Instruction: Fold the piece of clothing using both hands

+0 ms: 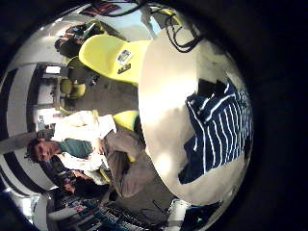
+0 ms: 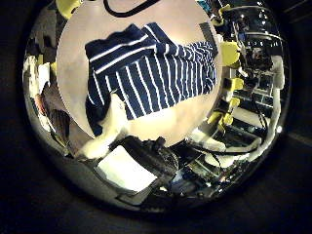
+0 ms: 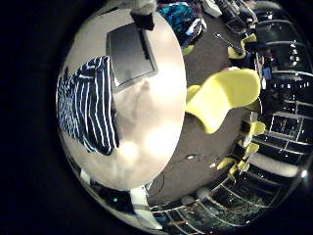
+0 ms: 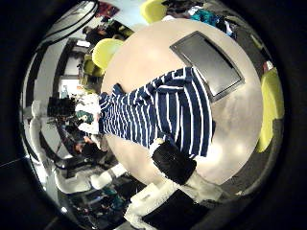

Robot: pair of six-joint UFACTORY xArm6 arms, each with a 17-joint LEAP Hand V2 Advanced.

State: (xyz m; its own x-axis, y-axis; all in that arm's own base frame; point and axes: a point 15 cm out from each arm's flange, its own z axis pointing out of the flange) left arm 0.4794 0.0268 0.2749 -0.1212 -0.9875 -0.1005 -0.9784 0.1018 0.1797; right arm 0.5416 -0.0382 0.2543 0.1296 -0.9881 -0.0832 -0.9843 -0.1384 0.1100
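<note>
A dark piece of clothing with white stripes lies spread on the round pale table. It shows in the left thumb side palm view [image 2: 146, 73], the left little finger side palm view [image 1: 223, 125], the right thumb side palm view [image 4: 158, 110] and the right little finger side palm view [image 3: 83, 103]. One finger of my left hand [image 2: 107, 127] reaches straight out, toward the cloth. One black and white finger of my right hand [image 4: 177, 163] is relaxed and grips nothing.
A flat dark rectangular tray [image 3: 132, 54] lies on the table [image 3: 147, 117] beside the clothing; it also shows in the right thumb side palm view [image 4: 206, 62].
</note>
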